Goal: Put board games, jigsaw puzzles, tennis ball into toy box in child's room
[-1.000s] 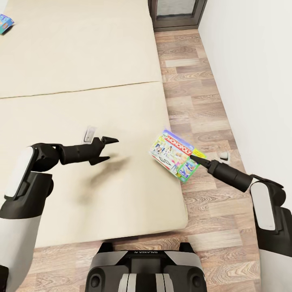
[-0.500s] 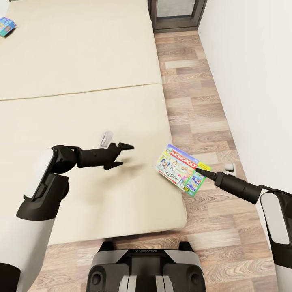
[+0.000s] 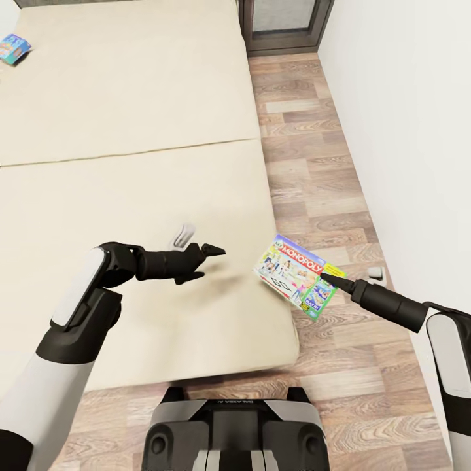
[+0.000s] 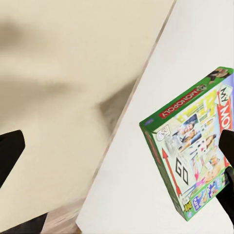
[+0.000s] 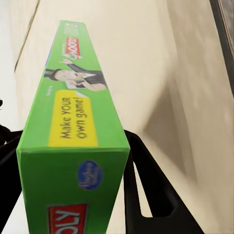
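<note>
1. In the head view the right gripper [image 3: 329,279] reaches in from the right and grasps a Monopoly board game [image 3: 297,276] by its lower right corner, holding the box tilted in the air over the right edge of the bed [image 3: 131,111] and the wood-plank floor [image 3: 320,163].
2. The right wrist view looks along the box's green side [image 5: 73,122], which reads "Make YOUR own game!" under a cartoon figure. The dark jaws stand on either side of the box, clenched against it. The head view shows none of that side print, only the illustrated lid.
3. The left wrist view shows the game's lid from the other side [image 4: 192,146], with a "GO" arrow and the Monopoly name along its edge, set against the white wall; a dark finger of the right gripper overlaps its far edge.
4. The left gripper [image 3: 210,255] hovers over the beige mattress, pointing toward the held game, apart from it. Its jaws are parted and grasp nothing. Its shadow falls on the mattress below.
5. A second board game [image 3: 14,48], blue and colourful, lies on the far left part of the bed, well apart from both arms.
6. A small pale part is mounted on the left arm's wrist, just behind the gripper; what it is cannot be told.
7. Another small pale part is mounted on the right arm's wrist.
8. A dark-framed unit [image 3: 284,23] stands past the head of the bed.
</note>
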